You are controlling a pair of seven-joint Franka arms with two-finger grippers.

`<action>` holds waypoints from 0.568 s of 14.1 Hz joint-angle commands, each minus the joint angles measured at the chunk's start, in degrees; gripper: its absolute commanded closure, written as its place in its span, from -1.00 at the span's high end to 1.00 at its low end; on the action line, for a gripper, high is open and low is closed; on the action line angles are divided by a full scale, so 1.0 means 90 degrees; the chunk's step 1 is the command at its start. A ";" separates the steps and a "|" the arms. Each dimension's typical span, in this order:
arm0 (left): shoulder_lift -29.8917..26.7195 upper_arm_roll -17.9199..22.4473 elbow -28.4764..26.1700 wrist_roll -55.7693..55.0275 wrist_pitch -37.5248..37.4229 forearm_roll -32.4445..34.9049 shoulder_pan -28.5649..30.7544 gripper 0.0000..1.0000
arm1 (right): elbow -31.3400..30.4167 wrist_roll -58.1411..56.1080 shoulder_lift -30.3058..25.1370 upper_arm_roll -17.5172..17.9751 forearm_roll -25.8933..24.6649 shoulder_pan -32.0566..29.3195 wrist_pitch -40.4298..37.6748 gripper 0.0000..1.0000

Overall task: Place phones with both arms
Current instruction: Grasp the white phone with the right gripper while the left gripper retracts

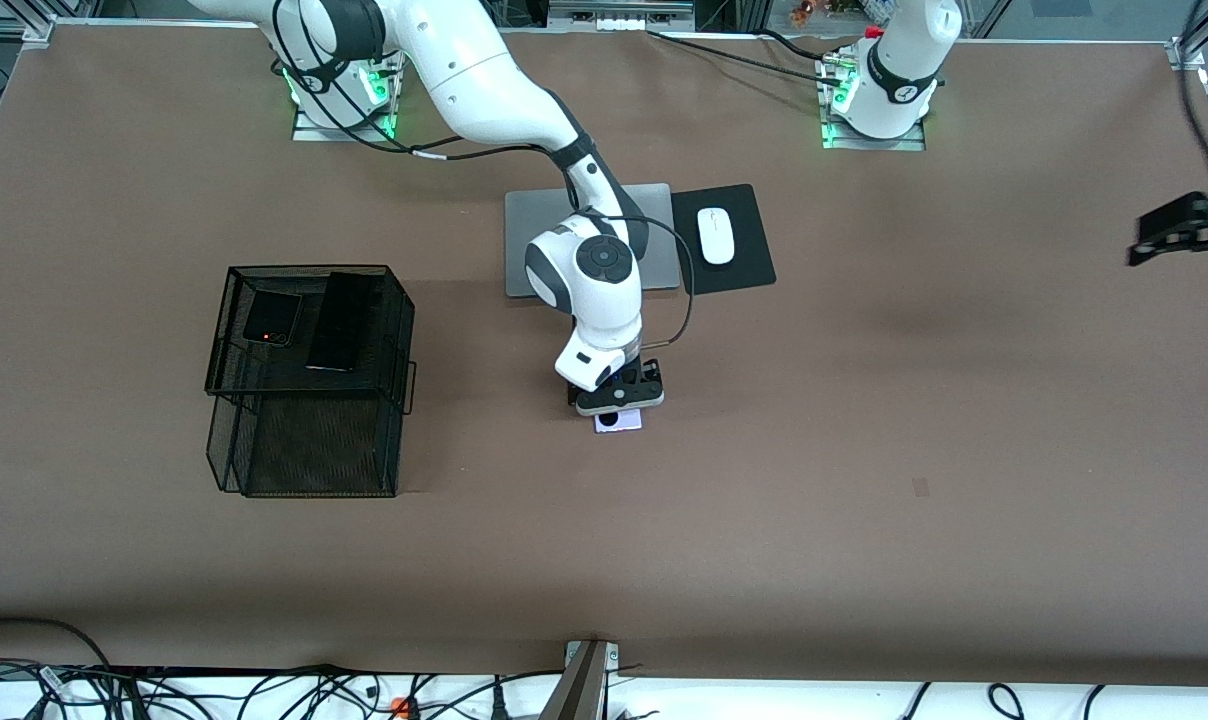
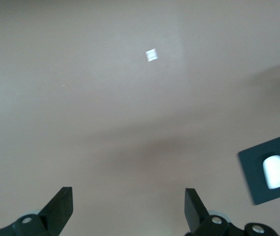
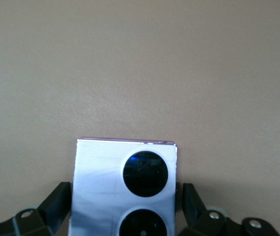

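Observation:
The small lilac-white phone (image 1: 618, 421) with two black circles lies flat on the brown table, nearer the front camera than the laptop. My right gripper (image 1: 619, 403) is down over it and open. In the right wrist view its fingers (image 3: 61, 196) stand on either side of that phone (image 3: 100, 172), the right gripper (image 3: 125, 189) straddling it. A squarish black flip phone (image 1: 272, 317) and a longer black slab phone (image 1: 339, 321) lie on top of the black mesh rack (image 1: 304, 445). My left gripper (image 1: 1189, 235) hangs open and empty over the left arm's end of the table, with bare table under the left gripper (image 2: 127, 191).
A silver laptop (image 1: 529, 250) lies closed near the robots' bases, partly hidden by the right arm. Beside it a white mouse (image 1: 716, 235) rests on a black pad (image 1: 749, 265), and that mouse (image 2: 275, 171) also shows in the left wrist view. Cables run along the table's near edge.

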 commanded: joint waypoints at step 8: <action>-0.0481 -0.0262 -0.0450 -0.0594 0.0201 -0.0467 0.0050 1.00 | -0.0034 0.0040 -0.0040 -0.0081 -0.0029 0.0073 0.0264 -0.45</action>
